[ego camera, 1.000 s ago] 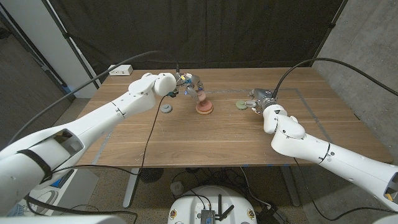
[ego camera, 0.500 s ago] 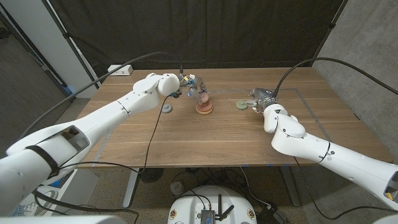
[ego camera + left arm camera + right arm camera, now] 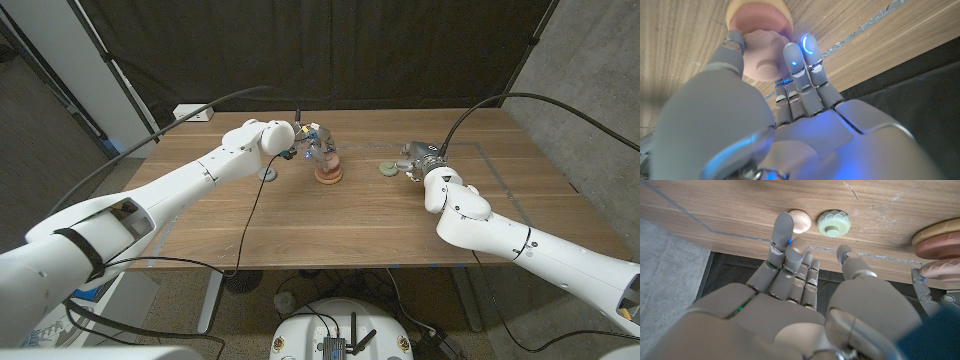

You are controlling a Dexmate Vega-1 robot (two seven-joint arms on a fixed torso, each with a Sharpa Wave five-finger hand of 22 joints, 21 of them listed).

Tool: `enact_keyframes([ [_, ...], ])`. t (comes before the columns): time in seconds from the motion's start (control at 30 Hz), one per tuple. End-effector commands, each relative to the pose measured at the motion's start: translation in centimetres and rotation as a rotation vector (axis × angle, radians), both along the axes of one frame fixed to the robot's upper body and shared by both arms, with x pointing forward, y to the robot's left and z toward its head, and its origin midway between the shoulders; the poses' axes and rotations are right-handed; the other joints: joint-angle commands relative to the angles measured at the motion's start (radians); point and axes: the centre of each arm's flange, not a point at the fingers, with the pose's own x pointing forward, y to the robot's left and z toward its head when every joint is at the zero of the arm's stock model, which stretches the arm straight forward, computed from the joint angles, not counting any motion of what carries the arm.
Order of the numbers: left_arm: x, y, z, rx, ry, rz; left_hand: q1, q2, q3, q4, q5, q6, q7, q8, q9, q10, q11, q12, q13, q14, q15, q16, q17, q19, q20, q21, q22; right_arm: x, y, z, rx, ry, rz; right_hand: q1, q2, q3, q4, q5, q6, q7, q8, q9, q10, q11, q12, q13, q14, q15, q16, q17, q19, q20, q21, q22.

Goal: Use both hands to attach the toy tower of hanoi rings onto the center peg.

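From the head view, my left hand (image 3: 313, 140) hangs over the ring stack (image 3: 328, 173) at the table's (image 3: 330, 230) middle, a pink ring (image 3: 327, 155) in its fingers, while my right hand (image 3: 418, 160) waits released, with the green ring (image 3: 386, 168) at its 9 o'clock. In the left wrist view the fingers (image 3: 799, 60) pinch that scalloped ring (image 3: 765, 62) by its rim; it looks light, stiff and slick, so I'd keep an edge hold. The right wrist view shows spread, empty fingers (image 3: 782, 235) near the green ring (image 3: 835, 224) and a small peach ring (image 3: 800, 221), best taken by their rims.

A white power strip (image 3: 193, 112) lies at the wooden table's (image 3: 330, 225) far-left corner.
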Motion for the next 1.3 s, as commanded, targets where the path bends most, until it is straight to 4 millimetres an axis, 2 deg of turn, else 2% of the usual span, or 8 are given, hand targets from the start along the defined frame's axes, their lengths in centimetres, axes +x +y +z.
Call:
enact_keyframes([
  [0.03, 0.7, -0.6, -0.5, 0.011, 0.015, 0.004, 0.032, 0.037, 0.011, 0.012, 0.007, 0.009, 0.002, 0.004, 0.004, 0.100, -0.093, -0.004, 0.069, 0.010, -0.071, 0.002, 0.005, 0.010, -0.140, 0.002, 0.003, 0.1, -0.3, 0.0, 0.008, 0.002, -0.004, -0.004, 0.001, 0.008, 0.000, 0.004, 0.008, -0.001, -0.002, 0.001, 0.007, 0.000, -0.002, 0.006, 0.008, -0.035, 0.005, 0.005, 0.007, -0.079, 0.006, -0.001],
  [1.3, 1.4, 0.0, -1.7, -0.026, 0.036, 0.016, 0.042, 0.040, 0.013, 0.010, 0.006, 0.019, -0.001, -0.001, 0.006, 0.115, -0.096, -0.018, 0.080, 0.018, -0.072, 0.000, 0.004, 0.016, -0.140, 0.003, 0.005, 0.0, -0.7, -0.5, 0.014, 0.016, -0.014, -0.006, 0.010, 0.014, 0.000, 0.007, 0.011, -0.002, -0.004, 0.003, 0.014, 0.002, -0.003, 0.006, 0.005, -0.036, -0.001, -0.003, 0.009, -0.079, 0.005, -0.003],
])
